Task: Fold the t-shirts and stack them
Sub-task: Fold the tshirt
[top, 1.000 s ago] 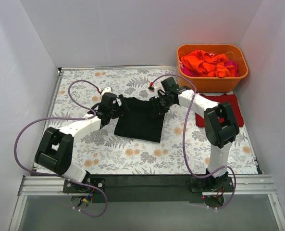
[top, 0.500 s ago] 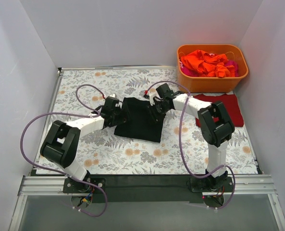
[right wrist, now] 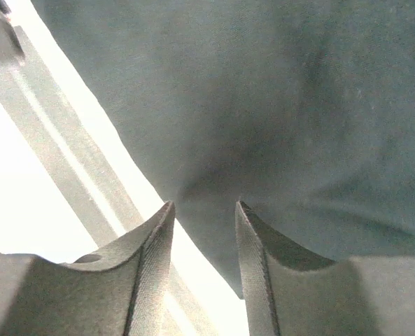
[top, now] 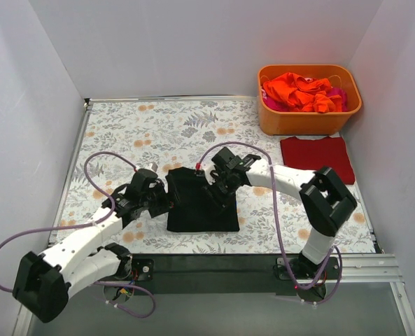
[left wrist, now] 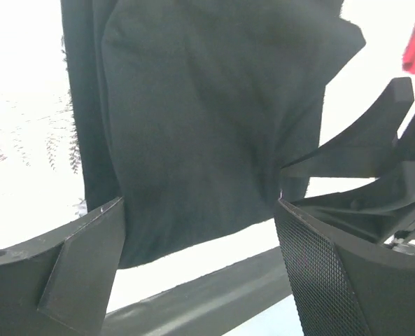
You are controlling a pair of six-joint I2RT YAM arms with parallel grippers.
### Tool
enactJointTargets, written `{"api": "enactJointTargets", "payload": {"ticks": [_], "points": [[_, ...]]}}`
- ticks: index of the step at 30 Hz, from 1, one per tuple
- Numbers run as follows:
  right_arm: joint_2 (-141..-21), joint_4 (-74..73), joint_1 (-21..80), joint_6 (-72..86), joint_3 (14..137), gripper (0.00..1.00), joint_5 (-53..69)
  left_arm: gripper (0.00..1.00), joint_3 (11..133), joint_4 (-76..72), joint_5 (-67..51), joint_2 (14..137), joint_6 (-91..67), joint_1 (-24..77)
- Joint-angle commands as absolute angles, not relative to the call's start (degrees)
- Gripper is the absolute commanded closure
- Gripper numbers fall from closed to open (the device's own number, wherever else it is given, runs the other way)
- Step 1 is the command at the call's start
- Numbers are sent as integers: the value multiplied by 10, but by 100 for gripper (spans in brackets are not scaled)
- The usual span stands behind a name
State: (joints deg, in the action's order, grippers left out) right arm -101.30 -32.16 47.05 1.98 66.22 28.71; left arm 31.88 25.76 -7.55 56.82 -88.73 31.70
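The right gripper [right wrist: 204,208], jaws partly open, is empty over the black t-shirt [top: 197,210] lying near-middle on the tablecloth [top: 158,126], while the left gripper [left wrist: 200,204] gapes wide at its edge, holding nothing

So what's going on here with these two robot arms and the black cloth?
They're folding a black t-shirt on the table. The right arm holds its parted, empty jaws over it; the left arm holds its jaws open at the shirt's left side. A dark red t-shirt already lies folded to the right, and orange shirts wait in the orange tub.
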Motion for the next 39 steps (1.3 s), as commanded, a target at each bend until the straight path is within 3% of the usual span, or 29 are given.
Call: {"api": "enactJointTargets", "payload": {"ticks": [1,5,10,17,27,34,39], "points": [[-941,-347,457,3,679,58,237,23,344,308,-38,516,-879,316],[-916,-352,382,-82,700,46,210,21,378,273,67,523,-763,316],[-939,-344,331,-141,736,36,175,18,417,174,79,594,-608,305],[-1006,-323,285,-185,760,37,257,12,438,90,1,719,-495,233],[-1064,-309,277,-224,756,46,344,12,446,52,-148,773,-413,202],[-1078,-302,277,-232,748,50,351,17,456,54,-182,816,-391,197],[-1090,-303,277,-233,751,59,360,23,464,55,-209,840,-383,197]]}}
